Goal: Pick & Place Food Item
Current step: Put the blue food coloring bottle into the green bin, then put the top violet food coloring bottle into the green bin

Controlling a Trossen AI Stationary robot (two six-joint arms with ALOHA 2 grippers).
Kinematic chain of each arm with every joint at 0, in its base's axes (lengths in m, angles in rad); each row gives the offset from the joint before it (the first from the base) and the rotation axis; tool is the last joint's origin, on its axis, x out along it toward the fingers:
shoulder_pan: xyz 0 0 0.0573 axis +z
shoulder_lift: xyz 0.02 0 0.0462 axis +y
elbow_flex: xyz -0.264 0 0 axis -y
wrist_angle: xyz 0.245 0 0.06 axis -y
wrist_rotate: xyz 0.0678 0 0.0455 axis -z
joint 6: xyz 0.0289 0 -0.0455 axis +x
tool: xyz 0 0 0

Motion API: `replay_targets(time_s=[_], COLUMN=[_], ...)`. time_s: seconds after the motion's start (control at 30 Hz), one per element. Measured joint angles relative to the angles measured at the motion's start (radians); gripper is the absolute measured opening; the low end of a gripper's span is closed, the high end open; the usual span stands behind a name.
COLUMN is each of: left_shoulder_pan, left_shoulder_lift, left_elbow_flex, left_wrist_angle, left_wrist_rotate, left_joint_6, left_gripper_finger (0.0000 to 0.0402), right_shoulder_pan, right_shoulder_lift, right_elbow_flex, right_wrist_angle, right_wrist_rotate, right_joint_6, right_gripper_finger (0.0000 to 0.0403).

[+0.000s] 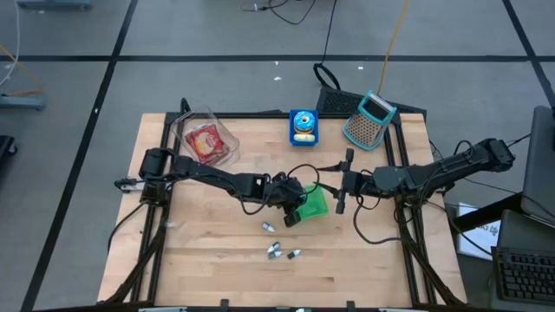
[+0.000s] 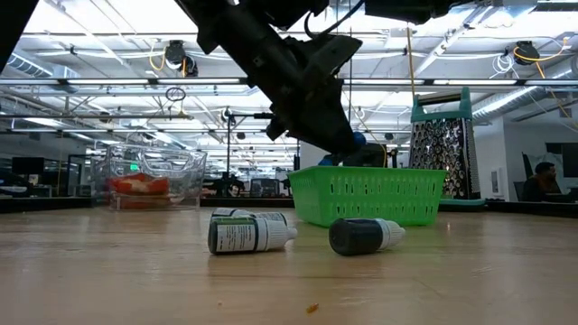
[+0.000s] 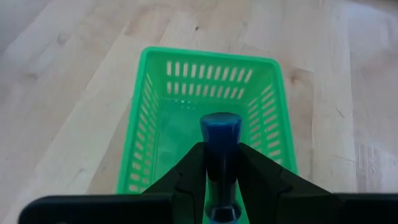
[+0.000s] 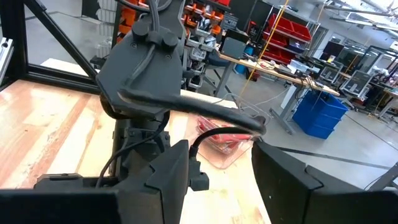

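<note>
Holding a small blue-capped bottle [image 3: 221,140] between its two fingers, our left gripper [image 3: 221,163] sits directly above the green basket [image 3: 144,118], with the cap pointing down into the open cavity. The fingers are nearly closed, pinching the bottle's body on both sides; the wrist view shows that grip plainly. In the high view the gripper is at the basket's near-left corner [image 1: 295,211], so we should carry it a little further toward the centre before letting go, so the bottle lands on the mesh floor and not on the rim.

To do this step well, we would lower the bottle until it is just above the basket floor, then open slowly; dropped from height, a round bottle may bounce or roll against the low wall. We judge the bottle to be inside the rim, though the low view hides the exact height behind the arm.

Four more bottles [image 1: 280,250] lie on the wooden table [image 1: 208,269] near the basket, apart from it, so more trips probably remain. Our right gripper [image 1: 340,203] waits just beside the basket's far side, fingers apart and holding nothing; we should keep it clear. A clear container [image 1: 205,139], a blue tub [image 1: 303,126] and a grater [image 1: 370,120] stand at the table's back edge.
</note>
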Motion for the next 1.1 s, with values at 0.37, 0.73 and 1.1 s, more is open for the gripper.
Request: replay_targets(time_s=[0.37, 0.73, 1.1], left_shoulder_pan=[0.012, -0.014, -0.144], left_shoulder_lift=[0.0, -0.112, -0.158], left_elbow_flex=[0.0, 0.002, 0.001], left_wrist_angle=[-0.019, -0.165, -0.388], left_wrist_rotate=[0.002, 0.083, 0.073], left_joint_6=[0.003, 0.182, 0.187], left_gripper_finger=[0.016, 0.0188, 0.0175], right_shoulder_pan=[0.0, 0.0, 0.0], right_shoulder_lift=[0.0, 0.0, 0.0], right_elbow_flex=[0.0, 0.0, 0.0], right_wrist_angle=[-0.001, -0.01, -0.012], right_wrist_rotate=[0.0, 0.0, 0.0], right_joint_6=[0.0, 0.001, 0.001], right_gripper_finger=[0.0164, 0.0164, 0.0164])
